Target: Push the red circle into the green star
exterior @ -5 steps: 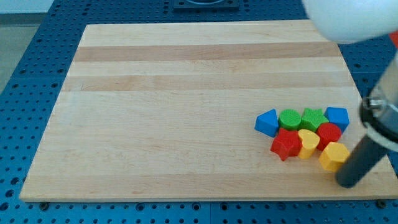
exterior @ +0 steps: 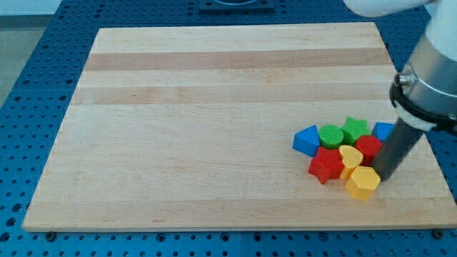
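The red circle lies in a tight cluster at the view's right, touching the green star just above and to its left. My tip rests on the board just below and right of the red circle, against the right side of the yellow hexagon. The rod hides part of a blue block behind it.
The cluster also holds a blue triangle, a green circle, a red star and a yellow heart. The board's right edge is close by. The arm's body looms over the right side.
My tip moved up and left into the cluster. The yellow hexagon slid left and down, and the red circle, green star and yellow heart shifted slightly left.
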